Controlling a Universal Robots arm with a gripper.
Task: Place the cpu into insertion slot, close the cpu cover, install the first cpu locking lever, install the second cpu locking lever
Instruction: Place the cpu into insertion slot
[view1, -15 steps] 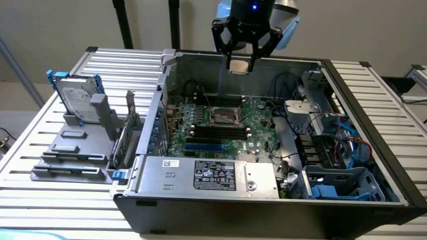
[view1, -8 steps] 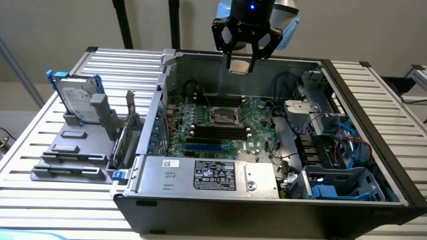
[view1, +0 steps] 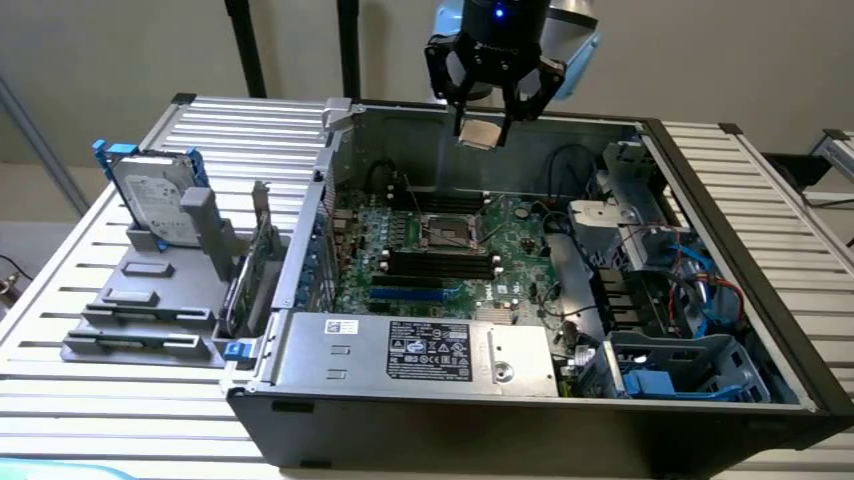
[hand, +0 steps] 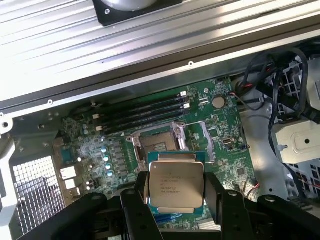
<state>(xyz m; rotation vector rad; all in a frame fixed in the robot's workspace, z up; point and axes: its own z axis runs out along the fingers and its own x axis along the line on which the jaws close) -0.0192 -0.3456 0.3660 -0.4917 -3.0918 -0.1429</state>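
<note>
The gripper (view1: 483, 125) hangs over the motherboard in an open computer case (view1: 534, 440), its fingers pinching the cpu (hand: 176, 186) by two opposite edges; the insertion slot (view1: 451, 232) sits on the green motherboard (view1: 523, 238), well apart from the chip. The case lies on a slatted metal table (view1: 80, 400); a plain beige wall (view1: 107, 50) stands behind.
</note>
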